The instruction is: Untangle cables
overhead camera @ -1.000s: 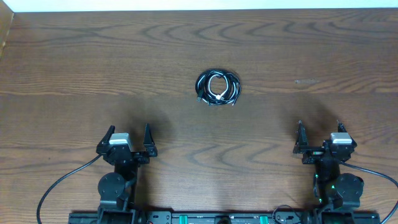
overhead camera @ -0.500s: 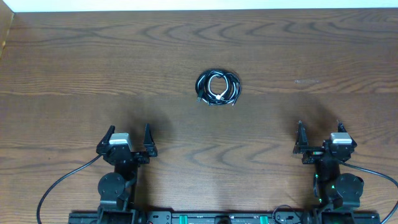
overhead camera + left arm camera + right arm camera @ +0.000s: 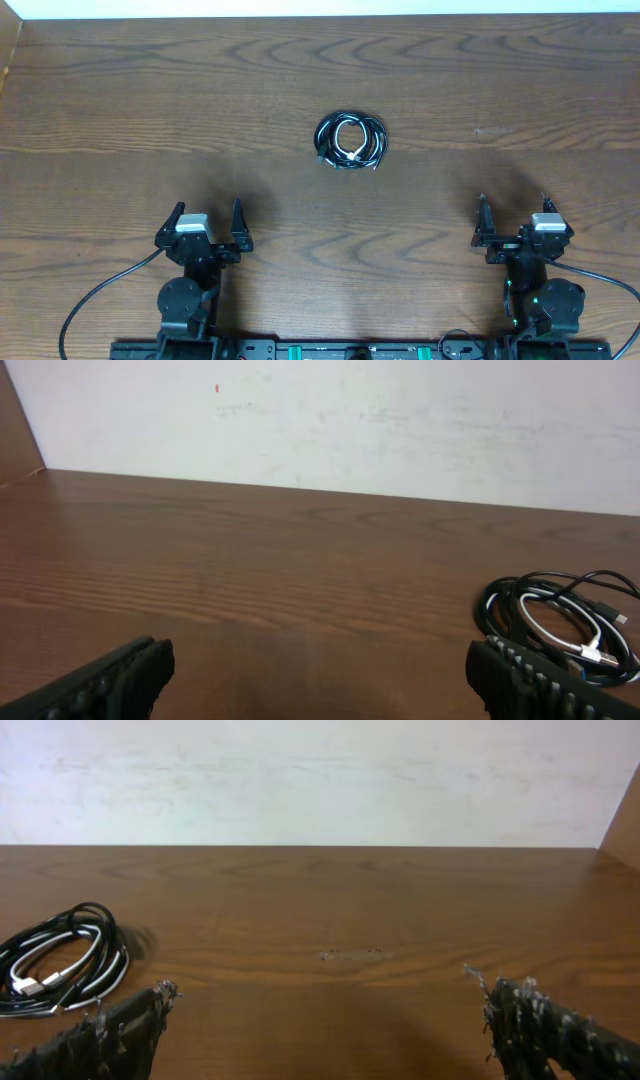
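On the table [image 3: 120,120], the cables [image 3: 350,142] lie coiled, well apart from the left pincer [image 3: 208,206] and right pincer [image 3: 513,199], both released.

Premises: a robotics lab or test room, set up as a fixed bench. Grounds: a left arm [image 3: 182,298] and a right arm [image 3: 556,302] stand on a black mounting rail [image 3: 330,351] along the near edge of a wide wood-grain table [image 3: 120,90]. Thick black cords [image 3: 100,290] run from their grippers, and a green light [image 3: 540,298] shows on the right one. Behind the far edge rises a plain white wall [image 3: 400,420], lightly scuffed. Brown side boards [image 3: 15,420] close off the table ends. The top carries one small coil of cables [image 3: 350,141], mid-table, well apart from both arms
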Controlling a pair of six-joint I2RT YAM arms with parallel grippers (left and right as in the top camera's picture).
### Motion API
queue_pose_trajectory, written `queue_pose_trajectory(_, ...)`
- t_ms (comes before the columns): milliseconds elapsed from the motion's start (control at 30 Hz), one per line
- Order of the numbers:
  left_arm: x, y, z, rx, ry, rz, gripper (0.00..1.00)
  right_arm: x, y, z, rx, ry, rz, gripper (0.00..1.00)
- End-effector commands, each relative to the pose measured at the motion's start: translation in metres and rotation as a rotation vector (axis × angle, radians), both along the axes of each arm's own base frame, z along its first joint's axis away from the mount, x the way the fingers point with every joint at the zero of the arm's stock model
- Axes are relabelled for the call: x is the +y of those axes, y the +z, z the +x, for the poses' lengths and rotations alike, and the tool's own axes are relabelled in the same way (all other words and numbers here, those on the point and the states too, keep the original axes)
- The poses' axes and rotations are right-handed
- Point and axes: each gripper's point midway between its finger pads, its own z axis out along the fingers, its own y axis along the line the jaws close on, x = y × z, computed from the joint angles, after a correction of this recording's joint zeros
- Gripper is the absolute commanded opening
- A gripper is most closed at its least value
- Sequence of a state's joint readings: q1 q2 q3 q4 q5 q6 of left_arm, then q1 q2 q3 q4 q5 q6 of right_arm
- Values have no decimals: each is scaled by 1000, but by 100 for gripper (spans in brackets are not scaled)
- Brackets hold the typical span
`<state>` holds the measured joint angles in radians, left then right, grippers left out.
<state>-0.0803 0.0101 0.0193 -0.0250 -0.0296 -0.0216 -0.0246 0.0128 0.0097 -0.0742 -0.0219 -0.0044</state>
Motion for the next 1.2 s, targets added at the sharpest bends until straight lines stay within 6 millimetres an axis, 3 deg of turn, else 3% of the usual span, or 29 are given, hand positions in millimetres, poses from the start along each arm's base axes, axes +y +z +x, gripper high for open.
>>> queue_pose_trajectory(0,7,-17,-1,54,36,23,99,-1,-1,0,2,-6,6,99)
queue_pose_trajectory(267,7,-17,-1,54,36,23,99,-1,-1,0,1,-11,-2,99)
queue_pose_trajectory(400,7,-17,-1,54,36,22,99,-15,0,-1,0,-79,-115,99)
queue_pose_trajectory(600,7,-16,-1,49,36,22,99,-16,3,-1,-8,-86,-157,99)
queue_pose_trajectory(633,7,-16,-1,51,36,22,99,-19,9,-1,-29,-104,-169,99)
queue_pose_trajectory(733,5,-15,-1,47,27,20,99,0,35,0,-147,-5,-101,99)
queue_pose_trajectory(867,-7,7,1,-35,-42,7,99,10,74,-6,-311,48,-98,99)
queue_pose_trajectory(1033,-25,70,-13,-143,-150,-3,99,49,144,-42,-633,271,-110,99)
queue_pose_trajectory(1167,-21,129,-34,-174,-139,24,99,54,188,-66,-755,297,-134,99)
